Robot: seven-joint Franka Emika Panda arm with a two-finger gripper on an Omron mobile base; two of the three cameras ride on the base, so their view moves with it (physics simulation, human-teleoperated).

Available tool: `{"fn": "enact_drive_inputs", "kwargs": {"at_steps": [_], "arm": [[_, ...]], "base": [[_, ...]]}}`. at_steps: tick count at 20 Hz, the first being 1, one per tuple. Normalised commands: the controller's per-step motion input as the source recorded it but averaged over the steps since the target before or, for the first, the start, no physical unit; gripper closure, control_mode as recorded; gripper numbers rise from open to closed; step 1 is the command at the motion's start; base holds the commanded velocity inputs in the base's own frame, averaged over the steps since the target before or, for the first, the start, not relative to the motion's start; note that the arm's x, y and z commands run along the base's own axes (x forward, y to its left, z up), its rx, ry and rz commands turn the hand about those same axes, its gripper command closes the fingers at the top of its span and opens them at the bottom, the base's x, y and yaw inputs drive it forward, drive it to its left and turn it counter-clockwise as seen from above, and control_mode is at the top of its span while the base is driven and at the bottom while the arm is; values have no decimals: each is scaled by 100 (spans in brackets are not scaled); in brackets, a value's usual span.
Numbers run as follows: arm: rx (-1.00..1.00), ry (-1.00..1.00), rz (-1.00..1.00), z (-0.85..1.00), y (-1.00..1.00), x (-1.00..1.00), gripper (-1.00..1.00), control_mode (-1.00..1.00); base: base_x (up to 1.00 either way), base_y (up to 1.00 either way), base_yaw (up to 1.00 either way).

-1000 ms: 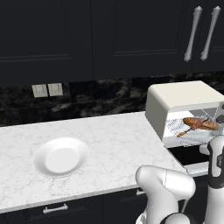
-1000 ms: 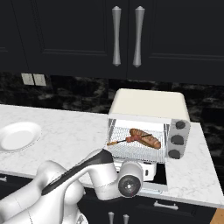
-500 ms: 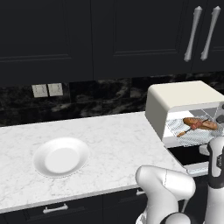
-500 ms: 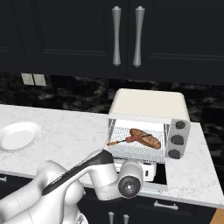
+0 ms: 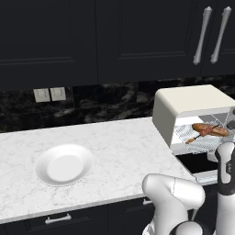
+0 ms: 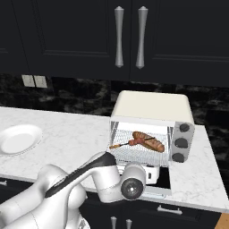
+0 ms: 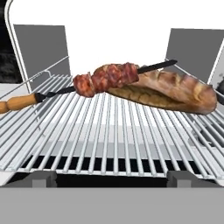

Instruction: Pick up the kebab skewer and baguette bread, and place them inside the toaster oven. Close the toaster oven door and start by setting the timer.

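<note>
The skewer [image 7: 103,78] of red-brown meat leans across the golden-brown baguette [image 7: 168,91]; both lie on the wire rack inside the cream toaster oven [image 6: 152,107], whose door [image 5: 197,166] hangs open.

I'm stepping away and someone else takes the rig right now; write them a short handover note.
Pincer: open, holding nothing, facing the rack.
Kebab skewer and baguette bread: both on the wire rack inside the toaster oven, skewer lying across the bread.
Toaster oven door: folded down, open.
Done: both foods loaded.
Left: close the door, then set the timer at the knobs.
</note>
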Motion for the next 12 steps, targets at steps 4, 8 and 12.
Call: {"fn": "enact_drive_inputs", "kwargs": {"at_steps": [4, 8, 12], "arm": [[0, 0, 0, 0, 0, 13, -100, -100], [0, 0, 0, -4, 0, 4, -100, -100], [0, 0, 0, -3, 0, 6, -100, -100]], "base": [[0, 0, 0], [0, 0, 0], [0, 0, 0]]}}
